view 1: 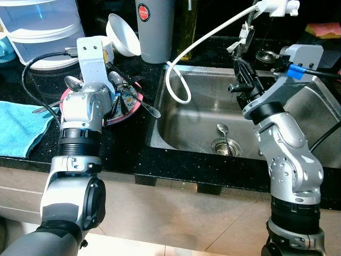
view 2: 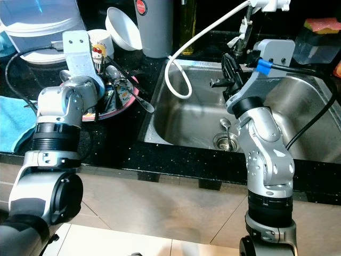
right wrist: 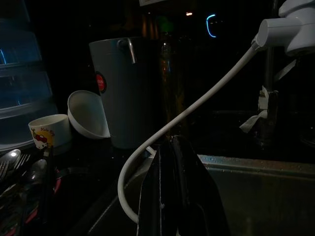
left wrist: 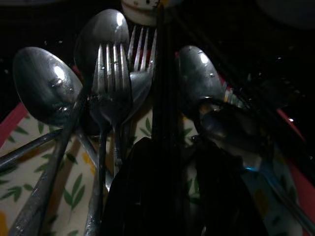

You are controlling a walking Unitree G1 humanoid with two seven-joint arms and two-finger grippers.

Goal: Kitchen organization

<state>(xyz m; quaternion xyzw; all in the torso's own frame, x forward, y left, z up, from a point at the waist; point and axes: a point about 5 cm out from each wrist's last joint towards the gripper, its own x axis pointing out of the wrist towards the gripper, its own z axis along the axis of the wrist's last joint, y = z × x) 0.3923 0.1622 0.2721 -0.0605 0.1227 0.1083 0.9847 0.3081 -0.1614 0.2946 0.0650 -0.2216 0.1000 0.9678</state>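
The tall grey jug (view 1: 155,29) at the top middle of the left eye view has a round red sticker (view 1: 144,12) with small white letters on it, but they are too tiny and blurry to read. The little white cup (view 2: 100,44) near the upper left of the right eye view has a red and yellow cartoon picture on its side, with no words that can be made out. No other words or numbers can be read.
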